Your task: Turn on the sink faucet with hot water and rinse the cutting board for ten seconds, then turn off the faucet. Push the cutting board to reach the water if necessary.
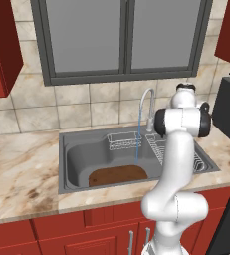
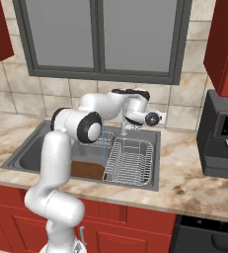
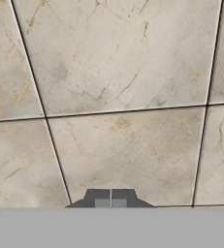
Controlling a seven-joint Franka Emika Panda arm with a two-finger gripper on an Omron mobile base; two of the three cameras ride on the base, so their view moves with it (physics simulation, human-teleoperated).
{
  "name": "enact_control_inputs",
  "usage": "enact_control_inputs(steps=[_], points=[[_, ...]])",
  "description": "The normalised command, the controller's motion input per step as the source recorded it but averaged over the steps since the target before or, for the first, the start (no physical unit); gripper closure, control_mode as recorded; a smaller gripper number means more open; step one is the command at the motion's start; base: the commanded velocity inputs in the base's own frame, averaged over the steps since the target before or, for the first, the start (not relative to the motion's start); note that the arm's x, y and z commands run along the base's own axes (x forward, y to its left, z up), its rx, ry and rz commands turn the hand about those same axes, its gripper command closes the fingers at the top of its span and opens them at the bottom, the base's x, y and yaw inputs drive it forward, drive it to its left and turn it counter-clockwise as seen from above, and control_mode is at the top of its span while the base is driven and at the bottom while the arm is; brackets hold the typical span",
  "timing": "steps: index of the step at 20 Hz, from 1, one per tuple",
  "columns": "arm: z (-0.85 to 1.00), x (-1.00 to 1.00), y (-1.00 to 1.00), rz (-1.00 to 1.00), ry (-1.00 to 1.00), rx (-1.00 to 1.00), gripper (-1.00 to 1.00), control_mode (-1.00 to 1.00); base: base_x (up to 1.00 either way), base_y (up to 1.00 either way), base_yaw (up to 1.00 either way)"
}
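The sink faucet point(image 1: 147, 103) arches over the sink point(image 1: 62, 164) and the water point(image 1: 137, 142) runs from its spout in a thin pale-blue stream. The stream comes down at the far right part of the cutting board point(image 1: 117, 175), which lies flat on the basin floor near the front wall. In the right base view the water point(image 2: 103, 154) meets the cutting board point(image 2: 87, 170) at its right end. My gripper point(image 2: 160, 118) hangs above the counter behind the sink, just right of the faucet's base. Its fingertips point(image 3: 102, 202) are shut together on nothing, facing the wall tiles.
A wire dish rack point(image 2: 130, 160) fills the sink's right side and a small wire basket point(image 1: 124, 141) hangs at the back. A dark coffee machine point(image 2: 224, 136) stands on the counter to the right. Red cabinets flank the window above.
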Motion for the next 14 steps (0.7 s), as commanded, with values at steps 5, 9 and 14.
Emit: enact_control_inputs(steps=[5, 9, 14], points=[[0.0, -0.3, 0.0, 0.06, 0.01, 0.0, 1.0, -1.0, 0.0, 0.0, 0.0], [-0.21, -0.41, -0.02, 0.04, 0.06, 0.0, 1.0, -1.0, 0.0, 0.0, 0.0], [-0.02, -0.23, -0.12, 0.08, 0.15, 0.0, 1.0, -1.0, 0.0, 0.0, 0.0]])
